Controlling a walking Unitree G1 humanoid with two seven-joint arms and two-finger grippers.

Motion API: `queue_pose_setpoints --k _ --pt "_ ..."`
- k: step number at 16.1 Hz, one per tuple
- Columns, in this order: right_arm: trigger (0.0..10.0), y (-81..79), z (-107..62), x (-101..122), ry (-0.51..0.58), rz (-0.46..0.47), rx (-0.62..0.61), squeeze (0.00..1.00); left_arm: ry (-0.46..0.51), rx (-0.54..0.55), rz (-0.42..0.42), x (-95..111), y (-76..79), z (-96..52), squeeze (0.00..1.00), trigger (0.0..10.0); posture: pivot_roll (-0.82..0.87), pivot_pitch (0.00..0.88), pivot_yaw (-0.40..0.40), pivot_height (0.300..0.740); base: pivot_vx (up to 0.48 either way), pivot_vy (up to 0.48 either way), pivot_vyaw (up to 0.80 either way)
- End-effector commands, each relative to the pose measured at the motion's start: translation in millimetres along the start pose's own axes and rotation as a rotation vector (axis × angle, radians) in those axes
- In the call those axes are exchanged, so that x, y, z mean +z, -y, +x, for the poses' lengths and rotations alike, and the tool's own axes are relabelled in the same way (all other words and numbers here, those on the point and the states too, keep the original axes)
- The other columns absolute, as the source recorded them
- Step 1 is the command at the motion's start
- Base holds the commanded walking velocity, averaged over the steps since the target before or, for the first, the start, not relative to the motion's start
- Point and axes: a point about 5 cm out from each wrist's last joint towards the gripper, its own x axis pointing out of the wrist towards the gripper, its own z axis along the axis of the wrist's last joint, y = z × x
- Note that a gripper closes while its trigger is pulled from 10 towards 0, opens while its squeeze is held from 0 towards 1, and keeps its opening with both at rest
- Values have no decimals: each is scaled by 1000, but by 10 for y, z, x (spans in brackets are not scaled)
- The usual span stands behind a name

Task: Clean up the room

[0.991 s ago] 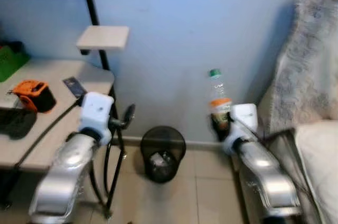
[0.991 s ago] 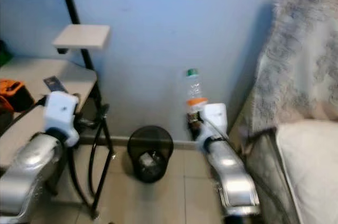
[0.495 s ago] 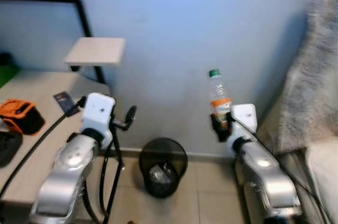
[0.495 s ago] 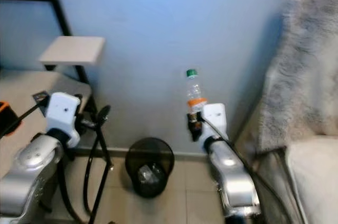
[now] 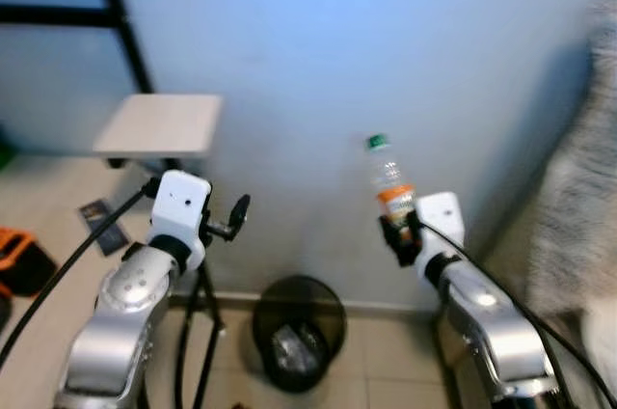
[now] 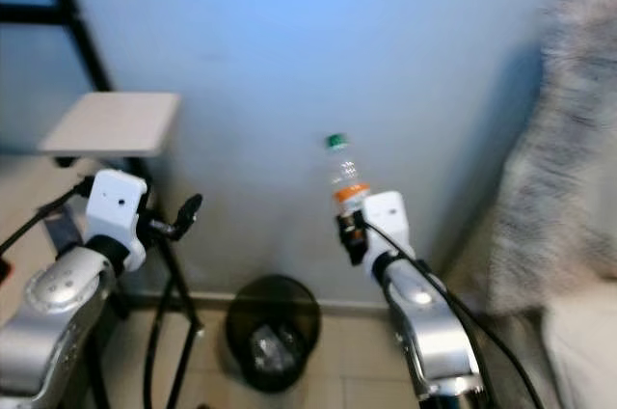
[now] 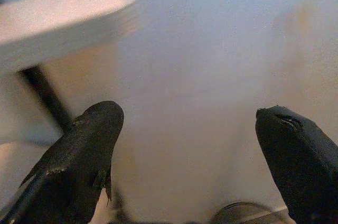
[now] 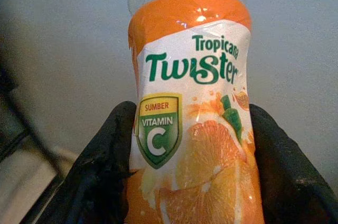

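My right gripper (image 5: 399, 234) is shut on a clear plastic bottle (image 5: 388, 180) with a green cap and an orange Tropicana Twister label (image 8: 193, 129), held upright before the blue wall. Its black fingers (image 8: 100, 166) press the label from both sides. A black mesh waste bin (image 5: 298, 330) with some rubbish inside stands on the tiled floor below and left of the bottle. My left gripper (image 5: 234, 217) is raised to the left of the bin and stands open, its fingertips (image 7: 87, 145) wide apart with nothing between them.
A small pale shelf (image 5: 159, 125) sticks out from a black metal frame (image 5: 122, 38) at the left. A light desk (image 5: 48, 255) below it carries an orange and black object (image 5: 17, 259). A pale patterned cloth (image 5: 583, 197) hangs at the right edge.
The camera has moved forward toward the wall, so the desk slid off left and the shelf dropped lower. The bottle stays gripped in the right gripper; the left stays open.
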Motion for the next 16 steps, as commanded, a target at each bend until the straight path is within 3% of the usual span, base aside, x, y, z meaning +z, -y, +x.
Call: queue_pose_setpoints --k 1,3,6,10,13,16 --pt "10000 -11 -13 0 -18 -47 47 0 -12 -35 17 -3 32 2 0 10000 -69 0 -19 740 379 0 0" --pt "10000 -59 -41 -123 -94 -140 174 0 -40 -94 44 -51 97 -26 0 10000 -71 0 -20 740 324 0 291" --pt "10000 -47 -51 -184 -152 -181 255 0 -39 -164 54 -38 173 -55 0 10000 -67 0 -29 740 95 0 194" --pt "10000 -46 -5 -380 -298 -396 497 0 -113 -353 94 -61 288 -218 0 10000 -59 0 -46 740 0 0 0" --pt "10000 -88 227 -505 -355 -479 458 0 -217 -484 89 -173 348 -327 0 10000 -39 0 -71 740 0 0 0" --pt "10000 -216 548 -575 -416 -460 330 0 -301 -589 144 -244 311 -302 0 10000 -40 0 -69 740 0 0 0"
